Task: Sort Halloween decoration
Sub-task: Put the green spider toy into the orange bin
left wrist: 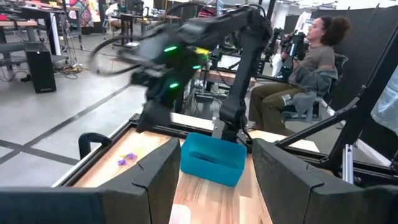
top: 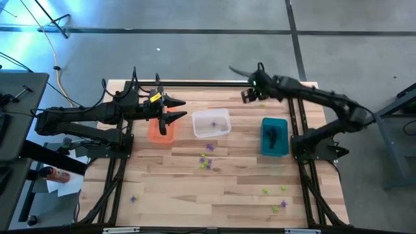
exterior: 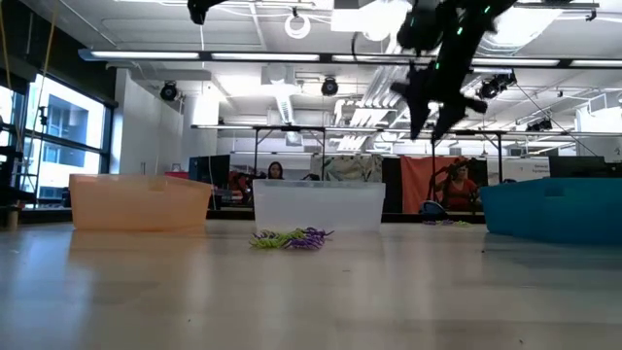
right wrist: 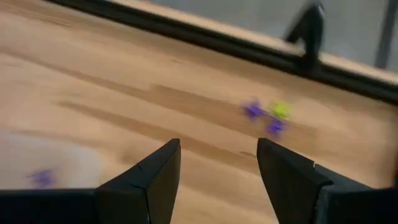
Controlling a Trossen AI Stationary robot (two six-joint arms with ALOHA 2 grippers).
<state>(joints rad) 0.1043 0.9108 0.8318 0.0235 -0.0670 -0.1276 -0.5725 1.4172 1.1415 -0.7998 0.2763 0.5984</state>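
We look down on a wooden counter with a dark frame around it, and three bins sit in a row across its middle. The orange bin is on the left, the clear bin is in the centre and the teal bin is on the right, with something dark lying inside it.

The left claw hangs above the orange bin, its two fingers spread wide and holding nothing. In its own wrist view we see both fingers apart, with the teal bin showing in the gap between them. The right claw hovers over the far edge of the counter, beyond the gap between the clear and teal bins — its fingers are also spread wide and empty.

The Halloween trinkets are scattered over the bare wood. One small heap of purple and yellow-green ones lies just in front of the clear bin, and the low view shows it resting on the counter. A few yellow-green and purple ones lie near the front right corner, well apart from the bins. A single purple one lies near the front left. One purple piece shows inside the clear bin.

In the right wrist view, a tiny cluster of purple and yellow-green lies on the wood beyond the fingers — not touching them.

A seated person shows in the room behind.
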